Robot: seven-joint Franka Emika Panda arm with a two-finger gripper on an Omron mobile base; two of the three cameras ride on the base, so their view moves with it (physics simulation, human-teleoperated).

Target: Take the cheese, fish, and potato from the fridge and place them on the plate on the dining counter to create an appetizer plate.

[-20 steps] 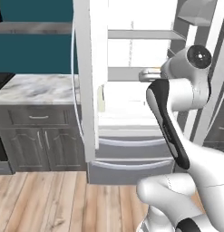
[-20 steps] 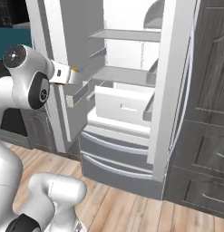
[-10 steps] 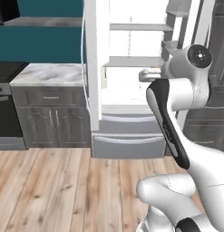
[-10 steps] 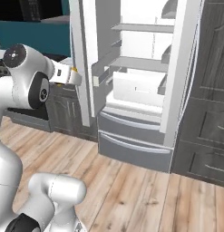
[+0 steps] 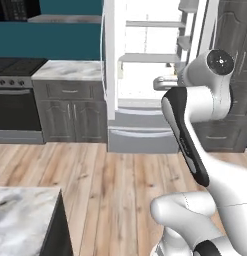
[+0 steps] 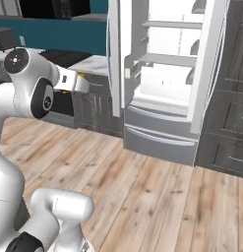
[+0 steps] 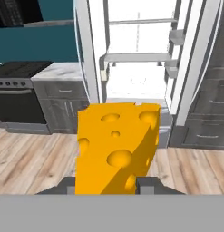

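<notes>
My gripper (image 7: 109, 185) is shut on the cheese (image 7: 115, 145), an orange-yellow wedge with holes that stands between the fingertips in the hand view. In the right base view the gripper (image 6: 81, 83) is held out toward the fridge (image 6: 167, 78), well short of it, with a sliver of yellow at its tip. The left base view has the gripper (image 5: 159, 83) in front of the fridge (image 5: 109, 75), whose doors stand open on white shelves. A marble corner of the dining counter (image 5: 20, 215) is at the lower left. Fish, potato and plate are out of view.
A black stove (image 5: 15, 97) and grey marble-topped cabinets (image 5: 70, 85) stand left of the fridge against a teal wall. Dark cabinets (image 6: 231, 123) flank the fridge's right side. Wooden floor (image 5: 115, 180) stretches between me and the fridge.
The whole scene has shifted and shrunk: the base has backed away from the fridge, bringing the stove and counter corner into view. The gripper still holds the cheese.
</notes>
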